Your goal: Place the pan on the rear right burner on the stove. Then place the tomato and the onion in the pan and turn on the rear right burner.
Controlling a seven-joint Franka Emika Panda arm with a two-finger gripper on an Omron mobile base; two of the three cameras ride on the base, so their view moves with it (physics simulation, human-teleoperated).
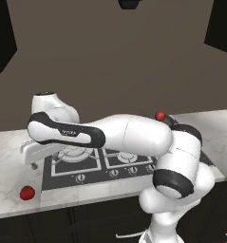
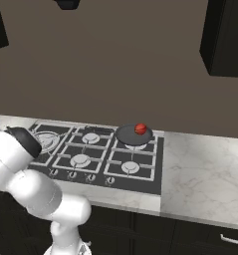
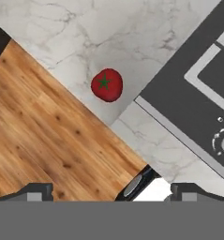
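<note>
In the left base view the white arm is reaching across to the left over the stove (image 1: 81, 168), its forearm hanging above the cooktop's left end. A red tomato (image 1: 27, 192) is lying on the marble counter (image 1: 10, 175) to the left of the stove, near the front edge and apart from the cooktop. Behind the arm's elbow a small red round thing (image 1: 160, 115) is peeking out at the back right of the cooktop.

In the right base view the pan (image 2: 133, 135) is sitting on the rear right burner (image 2: 136, 144), flat and level; its handle is hard to make out, though a thin dark line seems to be running leftward from the rim toward the neighbouring rear burner. The red round thing is lying inside the pan, toward its back. The row of knobs (image 2: 80, 176) is lining the stove's front edge.

In the hand view the gripper (image 3: 111, 192) is looking straight down with its two fingertips (image 3: 36, 191) standing wide apart and nothing between them. The tomato is lying on the counter above and between the tips, its green star-shaped calyx facing up at the camera, so its stem axis is pointing upward. It is sitting near the stove's corner without touching it. Wooden floor (image 3: 43, 140) is showing below the counter edge.
</note>
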